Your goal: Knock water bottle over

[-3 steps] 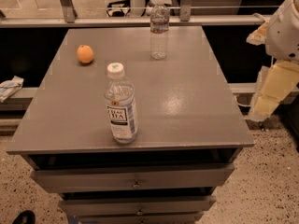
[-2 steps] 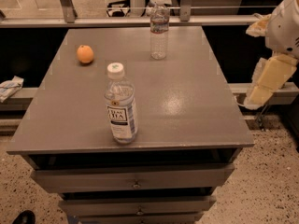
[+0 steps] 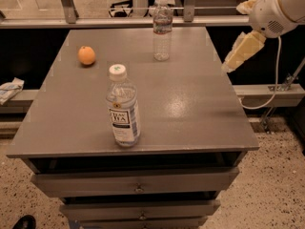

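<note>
Clear ribbed plastic, thin-walled and slim: the water bottle (image 3: 162, 30) stands upright near the far edge of the grey table (image 3: 200, 109), a little right of centre, with a narrow reddish-white label band round its middle and a small pale cap. It looks tall for its small base, so it should topple readily. How much water is in it cannot be made out, so its weight is a guess; light if near empty, steadier if full. The walls will likely give a little under pressure, and the table top has a sheen, so a low push would probably slide the bottle rather than tip it. No grasp is called for here: the best place to meet it is high up, at the shoulder or just under the cap, well above the label. Once down it will probably roll (it is round, and the far edge is close). The gripper (image 3: 238, 54) hangs in the air beyond the table's right edge, roughly level with the far half and well apart from the water bottle; it is spread wide open. The wider tea bottle (image 3: 123, 109) stands near the front edge and the orange (image 3: 86, 55) lies at far left, both clear of a sideways sweep from the right.
</note>
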Tool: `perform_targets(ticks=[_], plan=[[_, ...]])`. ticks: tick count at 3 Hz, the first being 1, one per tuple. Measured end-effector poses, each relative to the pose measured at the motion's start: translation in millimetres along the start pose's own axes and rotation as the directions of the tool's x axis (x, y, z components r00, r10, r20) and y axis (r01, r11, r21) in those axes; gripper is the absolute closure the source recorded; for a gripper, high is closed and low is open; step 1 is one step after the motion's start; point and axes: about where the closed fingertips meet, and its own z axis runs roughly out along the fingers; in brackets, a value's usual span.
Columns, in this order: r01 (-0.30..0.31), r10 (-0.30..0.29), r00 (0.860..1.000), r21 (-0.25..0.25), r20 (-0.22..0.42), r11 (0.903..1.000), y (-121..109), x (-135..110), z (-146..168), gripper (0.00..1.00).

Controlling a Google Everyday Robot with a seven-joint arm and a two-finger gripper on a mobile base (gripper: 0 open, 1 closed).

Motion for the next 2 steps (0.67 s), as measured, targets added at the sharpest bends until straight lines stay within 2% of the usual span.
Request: perform_targets(ticks=[1, 2], plan=[[-0.002, 0.002, 1.0, -0.002, 0.006, 1.0, 1.4, -1.9, 1.1, 0.0], [-0.035, 0.037, 0.995, -0.014, 0.09, 0.9993, 2.1, -16.6, 18.6, 0.0]])
